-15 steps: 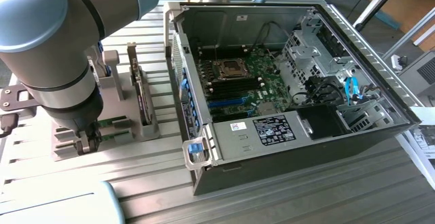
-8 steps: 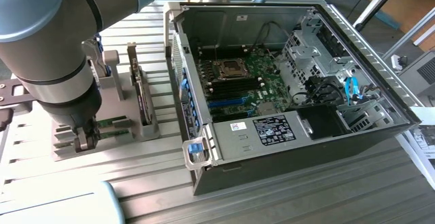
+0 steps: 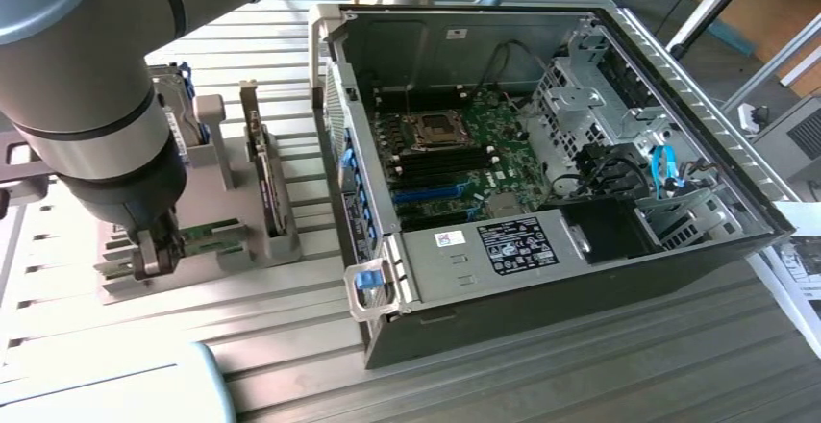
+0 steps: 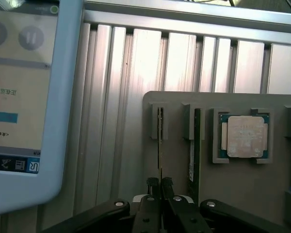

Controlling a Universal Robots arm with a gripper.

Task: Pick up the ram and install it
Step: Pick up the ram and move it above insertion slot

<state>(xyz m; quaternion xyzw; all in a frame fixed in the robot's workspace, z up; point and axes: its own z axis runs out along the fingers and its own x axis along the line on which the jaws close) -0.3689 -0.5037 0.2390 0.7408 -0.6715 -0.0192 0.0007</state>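
We had the gripper pinched nearly shut on the ram, standing on edge in its holder at the exterior view's left beside its twin, so a straight, square lift seemed wisest.

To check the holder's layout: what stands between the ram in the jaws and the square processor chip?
The wrist view shows the twin ram stick standing on edge between the ram and the processor chip.

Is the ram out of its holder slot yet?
No, the ram stands in its slot in the grey holder, with the gripper pinched around its middle.
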